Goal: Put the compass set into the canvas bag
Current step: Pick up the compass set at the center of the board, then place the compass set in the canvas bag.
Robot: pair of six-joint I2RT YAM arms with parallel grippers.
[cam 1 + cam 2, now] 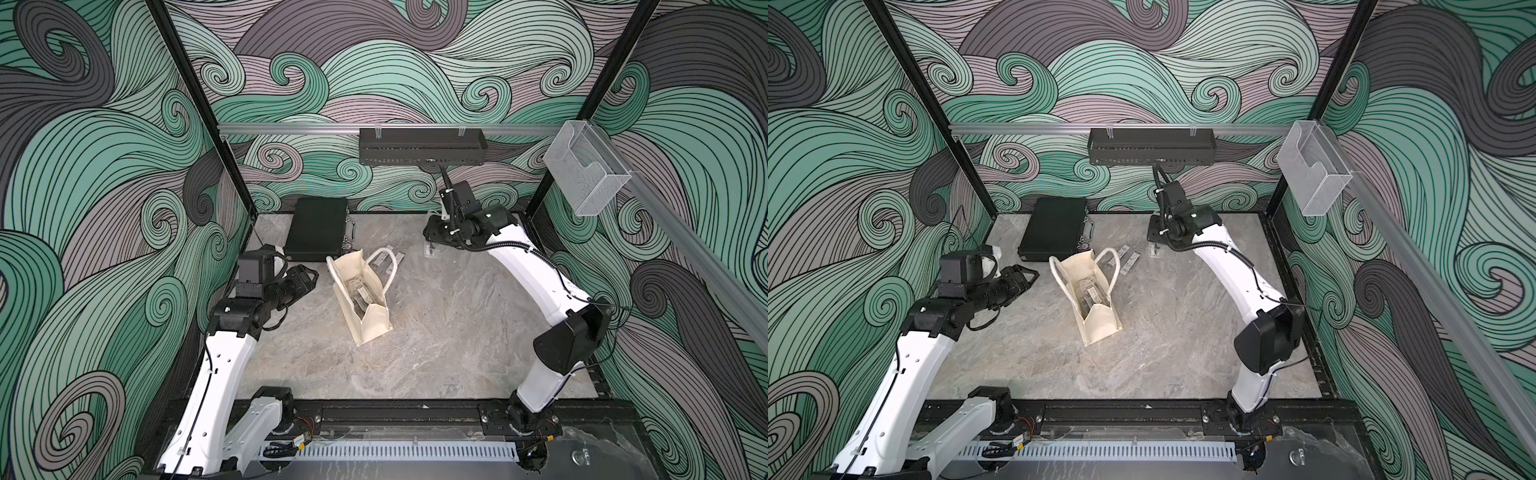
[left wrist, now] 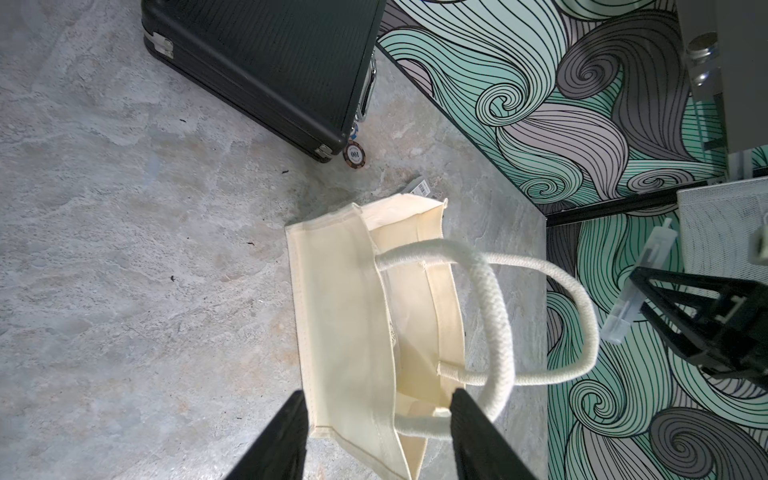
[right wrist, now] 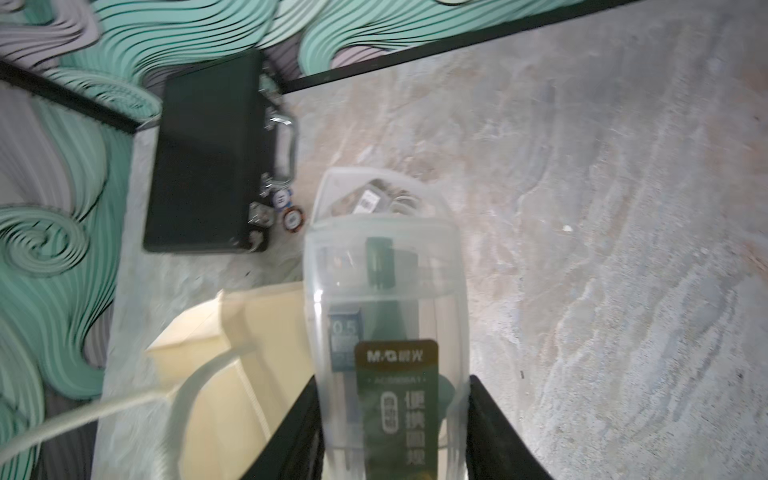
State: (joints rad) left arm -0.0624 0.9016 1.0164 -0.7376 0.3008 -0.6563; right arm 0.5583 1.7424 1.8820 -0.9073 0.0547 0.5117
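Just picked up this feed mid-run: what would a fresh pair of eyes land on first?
The cream canvas bag stands mid-table, mouth open, clear cases already inside. At the back, the right gripper holds a clear compass set between its jaws; the left gripper hangs open beside the bag. A black hard case lies back left.

The canvas bag point(image 1: 370, 328) is plain cream-white, the hard case point(image 1: 318, 228) ribbed black with silver latches point(image 2: 164, 43), the compass set point(image 3: 390, 291) clear plastic with a dark green label point(image 3: 397, 361), the bench point(image 1: 457, 332) grey marbled with beige, and the walls point(image 1: 104, 166) swirl in teal, mauve and grey waves lined black.
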